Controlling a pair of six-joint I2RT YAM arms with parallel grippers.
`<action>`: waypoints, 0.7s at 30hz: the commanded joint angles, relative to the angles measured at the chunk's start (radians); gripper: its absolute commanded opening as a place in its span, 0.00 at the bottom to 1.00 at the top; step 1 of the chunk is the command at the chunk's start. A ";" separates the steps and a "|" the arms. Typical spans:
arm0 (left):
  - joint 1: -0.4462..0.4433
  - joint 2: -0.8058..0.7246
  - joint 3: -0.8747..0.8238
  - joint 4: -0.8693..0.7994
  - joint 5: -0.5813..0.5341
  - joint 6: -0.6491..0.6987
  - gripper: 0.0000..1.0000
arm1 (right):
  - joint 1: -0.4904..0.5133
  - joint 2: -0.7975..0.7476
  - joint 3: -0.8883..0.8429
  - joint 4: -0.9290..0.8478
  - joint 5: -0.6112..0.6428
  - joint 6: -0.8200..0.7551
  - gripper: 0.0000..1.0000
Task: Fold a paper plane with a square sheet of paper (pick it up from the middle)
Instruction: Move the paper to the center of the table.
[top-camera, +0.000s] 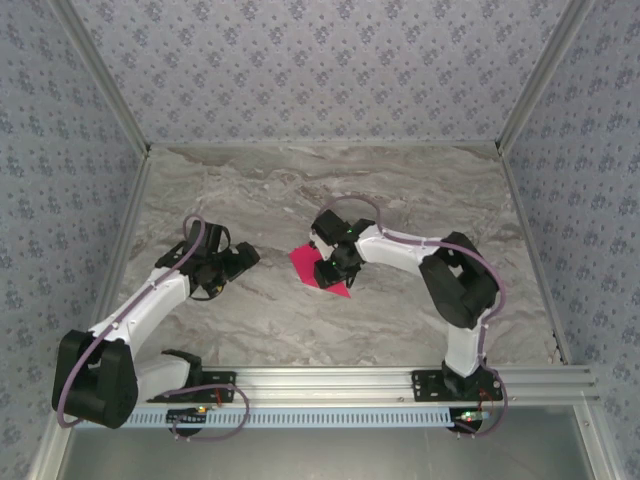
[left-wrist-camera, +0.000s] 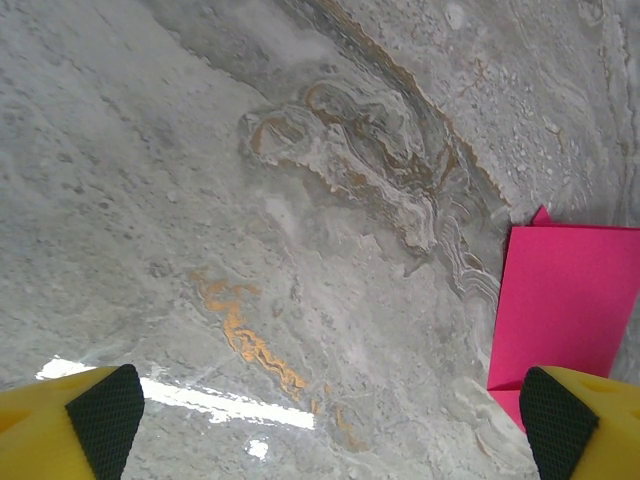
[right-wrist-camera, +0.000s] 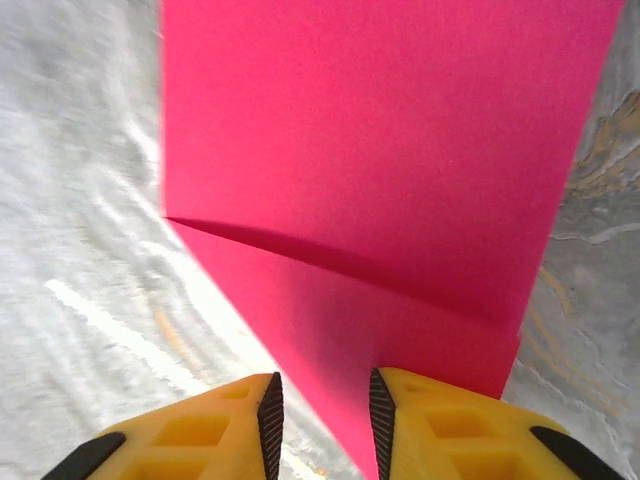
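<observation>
Work surface: a table (top-camera: 400, 180) of polished grey-white marble pattern with rust-orange veins, glossy, showing glare streaks in the left wrist view.
Enclosure: walls (top-camera: 300, 60) papered in a small blue-grey floral print; ribbed aluminium rail (top-camera: 330, 380) along the near edge.
Task item: the square sheet of paper (top-camera: 308, 262), magenta-pink, matte, thin and unmarked.
Item location: flat on the table near its centre, partly under the right gripper (top-camera: 335, 268).
Item shape: folded; in the right wrist view an upper layer (right-wrist-camera: 380, 150) ends in a straight edge that casts a thin shadow on the layer below. In the left wrist view it reads as a straight-sided panel (left-wrist-camera: 565, 300) with a small point at the top corner.
Right gripper state: released; yellow fingers with black ribbed pads (right-wrist-camera: 271, 420) stand a narrow gap apart (right-wrist-camera: 322, 385), the paper's lower edge lying in that gap.
Left gripper state: released (top-camera: 240, 258), fingers (left-wrist-camera: 60, 430) spread wide (left-wrist-camera: 330, 390), nothing between them.
Left gripper location: over bare marble, just left of the paper.
</observation>
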 joint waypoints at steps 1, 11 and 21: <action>-0.013 -0.003 -0.018 0.058 0.047 -0.004 0.99 | -0.011 -0.110 -0.054 0.118 -0.067 0.150 0.34; -0.099 0.035 -0.044 0.170 0.092 -0.047 0.99 | -0.046 -0.082 -0.118 0.249 -0.067 0.330 0.31; -0.149 0.117 -0.046 0.296 0.165 -0.097 0.99 | -0.093 -0.049 -0.145 0.258 -0.092 0.321 0.29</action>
